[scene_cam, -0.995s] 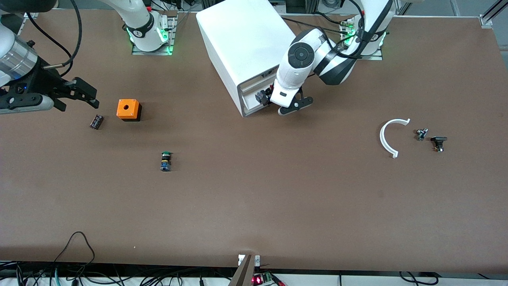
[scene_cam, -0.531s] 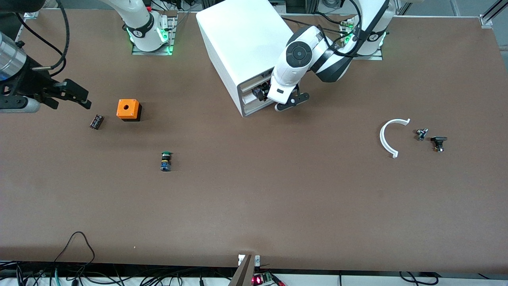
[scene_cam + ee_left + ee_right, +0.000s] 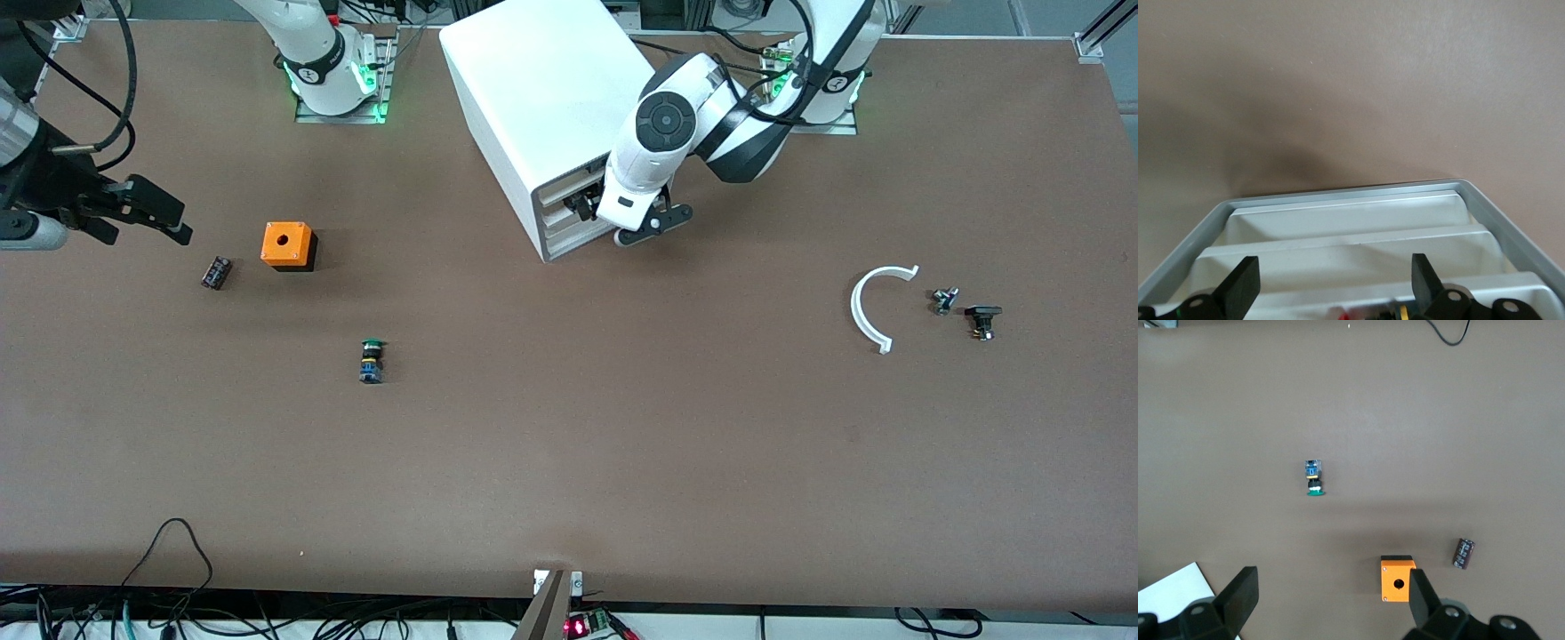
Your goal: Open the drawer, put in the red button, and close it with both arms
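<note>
The white four-drawer cabinet (image 3: 542, 98) stands near the arm bases. My left gripper (image 3: 583, 206) is open against its front, at the second drawer from the top (image 3: 569, 197), which stands out only slightly. In the left wrist view the open gripper (image 3: 1333, 267) is above the white drawer fronts (image 3: 1338, 257). A bit of the red button (image 3: 1346, 312) shows in the drawer between the fingers. My right gripper (image 3: 164, 213) is open and empty, up over the table at the right arm's end; the right wrist view (image 3: 1332, 579) shows it the same.
A green-capped button (image 3: 371, 360) lies mid-table and shows in the right wrist view (image 3: 1314, 479). An orange box (image 3: 287, 244) and a dark cylinder (image 3: 216, 272) lie near the right gripper. A white arc (image 3: 867, 307) and two small parts (image 3: 944, 300) (image 3: 982, 320) lie toward the left arm's end.
My left gripper has moved in toward the cabinet and the drawer has slid in with it. My right gripper has drawn away toward the right arm's end of the table.
</note>
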Tool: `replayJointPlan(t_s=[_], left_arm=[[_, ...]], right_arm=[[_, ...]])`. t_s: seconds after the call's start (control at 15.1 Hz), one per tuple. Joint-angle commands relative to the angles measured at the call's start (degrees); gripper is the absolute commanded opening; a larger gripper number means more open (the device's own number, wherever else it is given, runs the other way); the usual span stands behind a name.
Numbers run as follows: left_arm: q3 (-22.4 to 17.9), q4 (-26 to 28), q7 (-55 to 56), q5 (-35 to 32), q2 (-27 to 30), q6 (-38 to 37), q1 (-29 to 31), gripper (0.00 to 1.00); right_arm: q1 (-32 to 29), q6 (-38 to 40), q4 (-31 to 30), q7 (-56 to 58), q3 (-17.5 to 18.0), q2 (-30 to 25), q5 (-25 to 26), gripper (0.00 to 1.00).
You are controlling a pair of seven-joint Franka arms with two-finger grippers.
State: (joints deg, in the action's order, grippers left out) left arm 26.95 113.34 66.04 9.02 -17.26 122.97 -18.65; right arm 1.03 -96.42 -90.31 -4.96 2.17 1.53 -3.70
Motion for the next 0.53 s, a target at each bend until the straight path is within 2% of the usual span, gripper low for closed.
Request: replayJointPlan(t_s=[0.0,0.27,0.46], left_arm=[[-0.1,-8.3,-2.0,0.9,1.4,-12.8,3.6,1.0],[-0.1,-16.3,-12.1,-0.8,1.5,-24.6,11.2,1.0],[-0.1,-22.9,-25.4,-9.6,1.6,-33.7,15.0,1.0]], right_arm=[[-1.3,1.4,4.3,-0.8,1.2,2.2,-0.3,1.0],[-0.9,1.1,4.2,-1.3,1.4,2.5,2.5,1.0],[-0.9,0.7,3.8,-1.4,1.5,2.3,2.6,1.0]])
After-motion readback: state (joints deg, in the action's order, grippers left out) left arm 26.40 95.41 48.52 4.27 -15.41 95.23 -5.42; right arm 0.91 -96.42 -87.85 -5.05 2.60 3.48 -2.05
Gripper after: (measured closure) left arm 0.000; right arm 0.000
